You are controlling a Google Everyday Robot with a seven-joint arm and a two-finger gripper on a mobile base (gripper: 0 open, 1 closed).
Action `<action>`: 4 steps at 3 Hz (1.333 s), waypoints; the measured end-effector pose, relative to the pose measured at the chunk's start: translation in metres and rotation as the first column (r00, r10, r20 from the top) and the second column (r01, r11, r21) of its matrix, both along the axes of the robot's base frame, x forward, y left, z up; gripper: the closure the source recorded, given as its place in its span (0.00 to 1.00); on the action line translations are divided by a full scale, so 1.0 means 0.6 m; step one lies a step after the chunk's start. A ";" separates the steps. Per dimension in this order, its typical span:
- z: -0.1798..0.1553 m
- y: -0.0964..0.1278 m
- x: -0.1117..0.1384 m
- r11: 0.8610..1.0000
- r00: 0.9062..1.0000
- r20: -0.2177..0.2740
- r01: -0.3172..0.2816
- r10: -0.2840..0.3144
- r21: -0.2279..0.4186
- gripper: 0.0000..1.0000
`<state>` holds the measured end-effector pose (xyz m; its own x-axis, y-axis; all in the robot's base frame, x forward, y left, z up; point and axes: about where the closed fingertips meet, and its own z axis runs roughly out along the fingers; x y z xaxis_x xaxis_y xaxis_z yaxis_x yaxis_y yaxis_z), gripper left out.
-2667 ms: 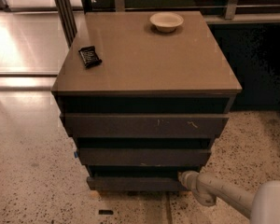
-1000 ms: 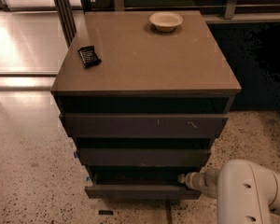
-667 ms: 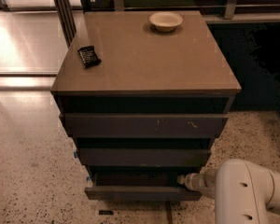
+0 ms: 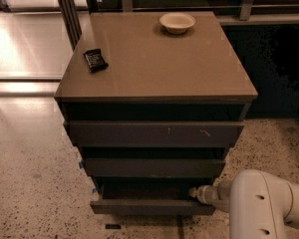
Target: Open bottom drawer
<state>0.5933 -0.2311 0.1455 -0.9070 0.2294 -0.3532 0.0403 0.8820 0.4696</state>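
The pull-out step is judged to be in hand: the bottom drawer [image 4: 152,206], lowest of three, is seen partly out, its plain dark front before a shallow dark interior. The hand [image 4: 197,193] is set at its right end; its grip cannot be told. A straight outward pull is called for

- The white arm [image 4: 263,205] enters from the lower right corner, its bulky segment nearest the camera.
- It extends leftward, roughly level, narrowing along its length.
- The claw [image 4: 196,193] sits at its left tip, low down.
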 end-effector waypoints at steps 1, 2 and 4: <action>-0.009 0.008 -0.011 1.000 1.000 -0.016 -0.012 0.012 0.009 1.00; -0.010 0.068 -0.037 0.995 0.994 -0.063 -0.088 0.091 0.043 1.00; 0.001 0.228 -0.102 0.964 0.958 -0.137 -0.238 0.253 0.116 1.00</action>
